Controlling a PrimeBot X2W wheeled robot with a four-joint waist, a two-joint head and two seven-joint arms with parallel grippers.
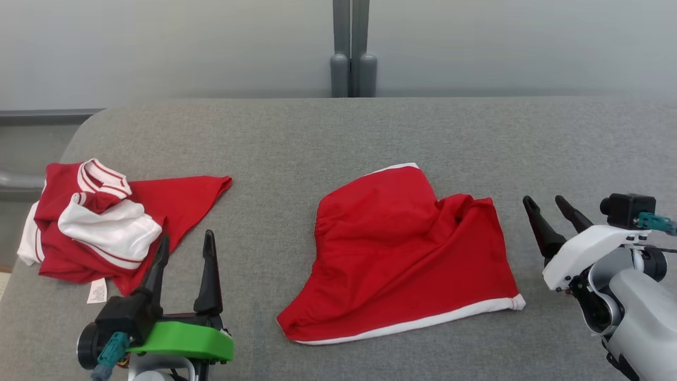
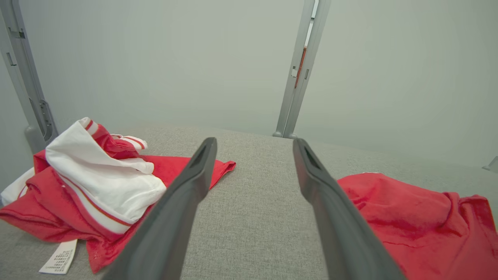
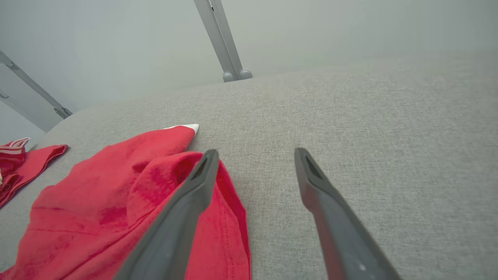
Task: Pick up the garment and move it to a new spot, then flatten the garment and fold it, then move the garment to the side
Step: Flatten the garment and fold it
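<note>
One garment [image 1: 402,254] beside right pincer [image 1: 542,200]

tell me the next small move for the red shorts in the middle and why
Probably bring the open right gripper to the bunched far right corner of the red shorts and tug it outward to flatten: the cloth lies creased there, unfolded, and the gripper beside it holds nothing.

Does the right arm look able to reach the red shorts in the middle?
Probably yes: its open fingers sit just beside the shorts, with only bare grey cushion between them and nothing in the way.
</note>
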